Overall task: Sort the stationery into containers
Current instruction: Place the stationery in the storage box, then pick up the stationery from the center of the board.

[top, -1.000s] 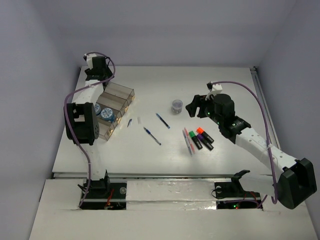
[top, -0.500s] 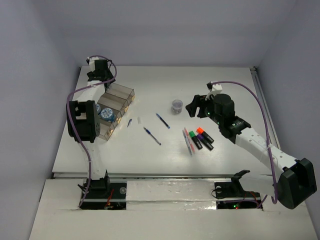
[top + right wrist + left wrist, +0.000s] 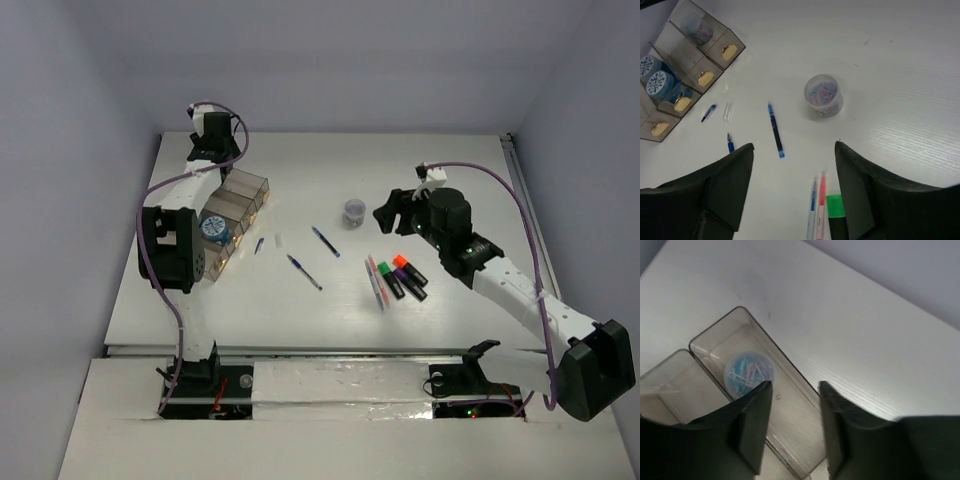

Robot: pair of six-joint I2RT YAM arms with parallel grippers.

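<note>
Clear plastic clip tub (image 3: 823, 96): probably light, rigid, slick (pinch across its wall). Left gripper (image 3: 794, 390), right gripper (image 3: 792, 147) gape empty.

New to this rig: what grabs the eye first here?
The four-compartment organizer at the left of the table stands out, with blue-and-white rolls in one slot and a clip tub in the farthest, under the open left gripper. Mid-table, a second clip tub, pens and bright-capped markers lie loose near the open right gripper.

A robot lab: white table (image 3: 330, 300) boxed by plain walls (image 3: 350, 70) (arms (image 3: 500, 285) bolted on).
</note>
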